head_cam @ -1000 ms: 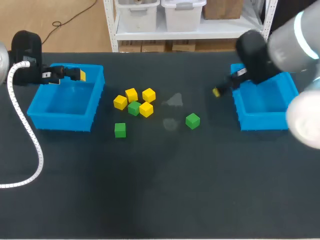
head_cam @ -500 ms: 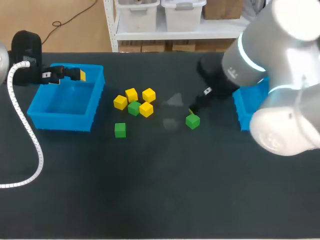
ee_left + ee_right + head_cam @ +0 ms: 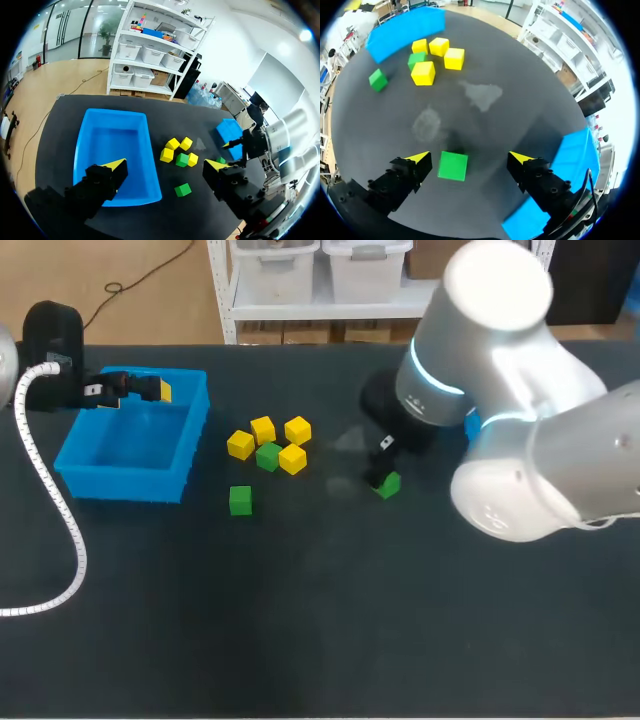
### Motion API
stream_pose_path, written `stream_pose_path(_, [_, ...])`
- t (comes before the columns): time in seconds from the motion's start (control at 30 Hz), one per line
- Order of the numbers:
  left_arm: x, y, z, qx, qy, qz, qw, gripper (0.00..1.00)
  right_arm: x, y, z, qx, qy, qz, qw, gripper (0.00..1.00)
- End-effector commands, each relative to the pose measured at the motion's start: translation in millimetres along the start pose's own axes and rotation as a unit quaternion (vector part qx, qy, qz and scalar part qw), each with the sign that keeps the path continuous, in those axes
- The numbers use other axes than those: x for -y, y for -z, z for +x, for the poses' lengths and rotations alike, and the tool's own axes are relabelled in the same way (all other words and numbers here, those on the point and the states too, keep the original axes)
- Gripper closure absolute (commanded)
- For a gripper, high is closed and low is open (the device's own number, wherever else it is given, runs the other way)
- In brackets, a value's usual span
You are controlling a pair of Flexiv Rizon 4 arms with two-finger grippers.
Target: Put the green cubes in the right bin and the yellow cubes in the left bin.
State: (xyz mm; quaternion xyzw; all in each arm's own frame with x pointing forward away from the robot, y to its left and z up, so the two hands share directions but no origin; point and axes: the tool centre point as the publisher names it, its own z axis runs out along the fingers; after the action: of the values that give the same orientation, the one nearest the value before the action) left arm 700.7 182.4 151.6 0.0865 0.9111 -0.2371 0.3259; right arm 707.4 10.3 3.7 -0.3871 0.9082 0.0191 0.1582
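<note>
**First:** Across the dark desk, the big right arm hides most of the right bin. The left bin sits well apart, with the left claw spread and empty over its far edge.

**Second:** And the right claw?

**First:** Spread wide, straddling a lone green cube that lies on the desk, nearer one finger. I'd centre it first, come straight down, then squeeze two flat faces so the cube doesn't skid or twist. The yellow cubes cluster nearer the left bin.
</note>
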Motion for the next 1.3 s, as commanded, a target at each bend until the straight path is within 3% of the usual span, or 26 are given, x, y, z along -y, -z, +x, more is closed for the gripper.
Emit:
stream_pose_path(0.03, [-2.0,0,1.2,0.003,-0.001,0.005,1.0,0.0,2,-9,-3,-0.011,-0.004,0.001,1.0,0.0])
stream_pose_path(0.2, [-2.0,0,1.2,0.003,-0.001,0.005,1.0,0.0,1,-15,3,-0.022,-0.01,0.003,1.0,0.0])
stream_pose_path(0.23, [-2.0,0,1.2,0.003,-0.001,0.005,1.0,0.0,1,-17,5,-0.027,-0.014,0.005,1.0,0.23])
stream_pose_path(0.27, [-2.0,0,1.2,0.003,-0.001,0.005,1.0,0.0,1,-18,6,-0.027,-0.013,0.006,1.0,0.6])
stream_pose_path(0.3, [-2.0,0,1.2,0.003,-0.001,0.005,1.0,0.0,1,-19,7,-0.03,-0.018,0.011,0.999,0.72])
stream_pose_path(0.33, [-2.0,0,1.2,0.003,-0.001,0.005,1.0,0.0,0,-19,8,-0.03,-0.017,0.011,0.999,1.0])
stream_pose_path(0.67, [-2.0,0,1.2,0.003,-0.001,0.005,1.0,0.0,-3,-11,10,-0.028,-0.024,0.023,0.999,1.0])
stream_pose_path(0.83, [-2.0,0,1.2,0.003,-0.001,0.005,1.0,0.0,7,23,4,0.009,-0.038,0.045,0.998,1.0])
stream_pose_path(1.07, [-2.0,0,1.2,0.003,-0.001,0.005,1.0,0.0,63,88,7,0.095,-0.13,0.079,0.984,1.0])
stream_pose_path(1.3, [-2.0,0,1.2,0.003,-0.001,0.005,1.0,0.0,136,128,38,0.14,-0.248,0.126,0.95,1.0])
